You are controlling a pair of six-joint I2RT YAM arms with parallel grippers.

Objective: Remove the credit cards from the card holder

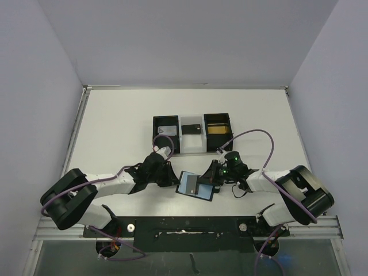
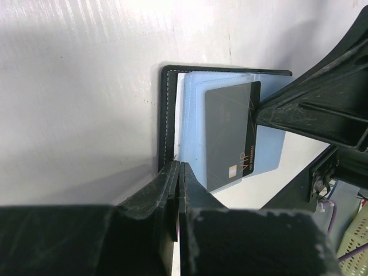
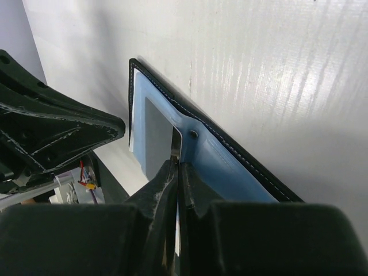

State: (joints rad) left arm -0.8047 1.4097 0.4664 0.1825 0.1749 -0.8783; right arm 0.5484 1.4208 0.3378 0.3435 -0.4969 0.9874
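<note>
The black card holder lies spread open on the table between my two grippers, its blue-grey pockets facing up. A dark grey credit card marked VIP sticks partway out of a pocket. My left gripper is shut, just over the holder's stitched black edge. In the right wrist view, my right gripper is shut on the edge of the grey card, next to the snap on the holder's blue lining. From above, the left gripper and right gripper flank the holder.
Behind the holder stand two black open-top boxes, the left box holding something pale and the right box holding something gold-tan. A small black rectangle lies between them. Purple cables loop over both arms.
</note>
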